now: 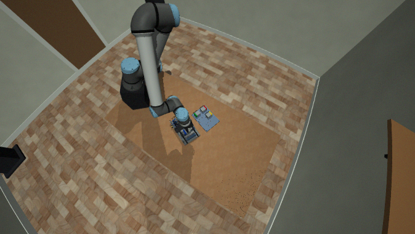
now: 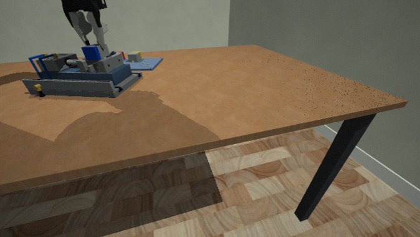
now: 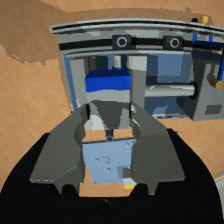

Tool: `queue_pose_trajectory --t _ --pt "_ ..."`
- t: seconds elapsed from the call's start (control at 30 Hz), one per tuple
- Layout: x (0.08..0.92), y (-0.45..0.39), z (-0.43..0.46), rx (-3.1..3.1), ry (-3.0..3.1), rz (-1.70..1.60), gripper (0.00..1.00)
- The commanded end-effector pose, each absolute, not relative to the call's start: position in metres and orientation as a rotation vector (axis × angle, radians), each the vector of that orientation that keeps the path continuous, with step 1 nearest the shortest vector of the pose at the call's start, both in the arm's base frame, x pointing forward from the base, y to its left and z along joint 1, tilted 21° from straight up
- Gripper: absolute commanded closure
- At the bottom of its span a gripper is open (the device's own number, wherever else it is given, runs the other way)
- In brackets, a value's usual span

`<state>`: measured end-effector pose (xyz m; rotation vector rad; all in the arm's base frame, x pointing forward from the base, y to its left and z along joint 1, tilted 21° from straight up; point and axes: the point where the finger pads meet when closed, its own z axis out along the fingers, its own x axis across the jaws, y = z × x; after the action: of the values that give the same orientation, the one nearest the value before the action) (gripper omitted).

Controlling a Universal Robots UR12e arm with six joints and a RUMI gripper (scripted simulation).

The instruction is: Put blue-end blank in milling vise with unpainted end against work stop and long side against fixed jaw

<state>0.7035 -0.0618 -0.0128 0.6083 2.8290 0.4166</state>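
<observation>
1. Hand is pinching the blue-ended blank, fingers pressed onto its sides, and I have it hanging just above the milling vise on the counter
2. From the wrist view the blank's blue end shows past the fingertips, over the gap between the jaws; I cannot tell whether it touches the low bars yet
3. I judge the step is the lowering, so I want the blank level before it meets the bars, not nose-down
4. I then slide its long side against the fixed jaw, the block without hoses
5. I push the unpainted end toward the work stop, which I cannot make out clearly, keeping blue pointing away
6. I let go only once it sits flat; the other blanks stay on the plate nearby
</observation>
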Motion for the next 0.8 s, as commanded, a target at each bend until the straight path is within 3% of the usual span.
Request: queue_pose_trajectory --t 0.0,0.77 --pt "0.7029 -0.0593 -0.0150 0.607 2.830 0.416 1.00" --pt "0.7056 -0.0576 -0.0225 0.606 2.830 0.416 1.00"
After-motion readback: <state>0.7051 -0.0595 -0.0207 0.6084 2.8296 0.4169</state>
